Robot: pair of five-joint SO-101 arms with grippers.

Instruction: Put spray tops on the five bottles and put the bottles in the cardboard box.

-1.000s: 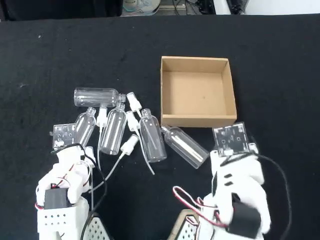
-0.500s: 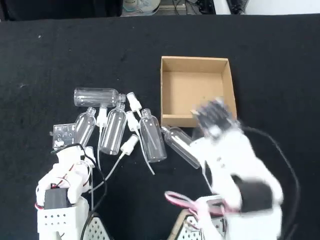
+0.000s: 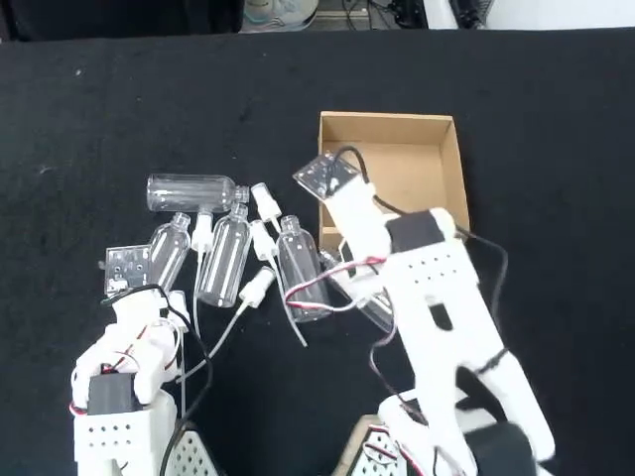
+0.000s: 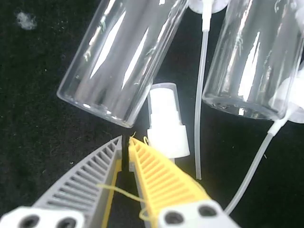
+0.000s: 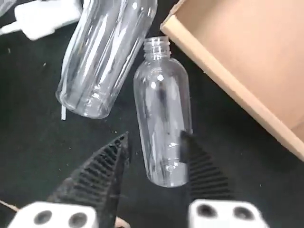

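Several clear capless bottles lie left of the cardboard box (image 3: 392, 183), one of them (image 3: 193, 191) crosswise at the back. White spray tops (image 3: 256, 288) with thin tubes are scattered among them. My right arm (image 3: 417, 268) stretches over the bottle nearest the box. In the right wrist view my right gripper (image 5: 154, 145) is open, its black fingers on either side of that bottle (image 5: 164, 118), with the box wall (image 5: 223, 80) beside it. My left gripper (image 4: 126, 142) is shut on nothing, its tips just short of a spray top (image 4: 166, 126) lying between two bottle bases (image 4: 118, 57).
The black cloth (image 3: 556, 119) covers the whole table, with free room to the right of the box and along the far side. Red and white cables (image 3: 327, 293) hang from the right arm over the bottles. The left arm (image 3: 129, 347) sits at the near left.
The right arm has swung leftward and down, ending above the bottle beside the box. The left arm and the bottles have stayed put.
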